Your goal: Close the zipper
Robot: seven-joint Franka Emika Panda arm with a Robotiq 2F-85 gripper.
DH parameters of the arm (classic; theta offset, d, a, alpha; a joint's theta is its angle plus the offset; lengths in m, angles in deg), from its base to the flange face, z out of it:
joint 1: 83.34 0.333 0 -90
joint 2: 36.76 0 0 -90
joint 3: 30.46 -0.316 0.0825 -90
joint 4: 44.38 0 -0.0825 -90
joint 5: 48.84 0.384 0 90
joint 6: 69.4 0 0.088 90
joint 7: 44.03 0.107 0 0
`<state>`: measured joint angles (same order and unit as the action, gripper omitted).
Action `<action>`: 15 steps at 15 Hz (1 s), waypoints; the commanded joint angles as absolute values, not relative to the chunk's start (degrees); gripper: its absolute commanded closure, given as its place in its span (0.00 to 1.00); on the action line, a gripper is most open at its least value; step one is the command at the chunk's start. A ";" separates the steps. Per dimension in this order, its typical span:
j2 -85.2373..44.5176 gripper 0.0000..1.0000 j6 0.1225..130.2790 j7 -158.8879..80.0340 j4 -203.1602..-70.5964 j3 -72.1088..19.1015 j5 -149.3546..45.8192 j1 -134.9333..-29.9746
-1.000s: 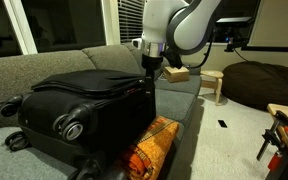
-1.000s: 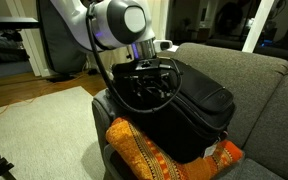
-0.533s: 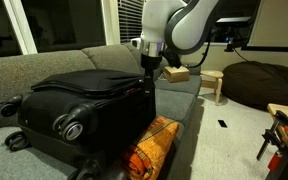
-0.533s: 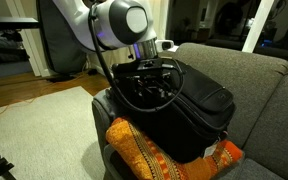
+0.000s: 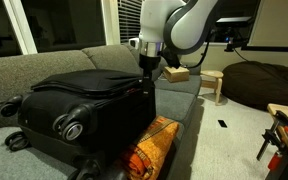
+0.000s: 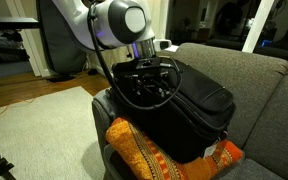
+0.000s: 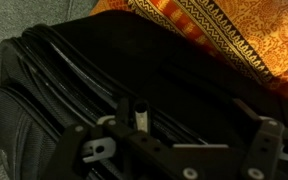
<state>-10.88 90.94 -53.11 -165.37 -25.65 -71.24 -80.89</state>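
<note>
Zipper (image 7: 84, 70) on the suitcase (image 7: 199, 75) seam lies just below the hand (image 7: 174, 147), spread wide and empty.

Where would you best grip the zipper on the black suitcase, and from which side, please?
Probably the pale pull tab standing up from the zipper seam on the suitcase lid edge. Come straight down with the open gripper, jaws either side of its thin flat faces; the seam itself lies too flush to pinch.
</note>
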 commanded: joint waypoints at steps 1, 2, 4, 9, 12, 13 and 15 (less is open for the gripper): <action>-11.19 0.00 89.48 -55.01 -165.01 -26.73 -70.15 -81.49; -11.23 0.00 89.46 -54.86 -165.01 -26.63 -70.22 -81.41; -11.23 0.00 89.30 -54.70 -164.87 -26.61 -70.05 -81.46; -11.18 0.45 88.86 -54.11 -163.69 -26.17 -69.91 -81.57; -11.08 0.66 87.96 -53.77 -162.96 -25.96 -69.99 -81.60; -11.03 0.71 87.52 -53.79 -162.73 -26.01 -69.95 -81.66; -10.93 0.83 86.73 -53.72 -162.33 -26.01 -69.93 -81.73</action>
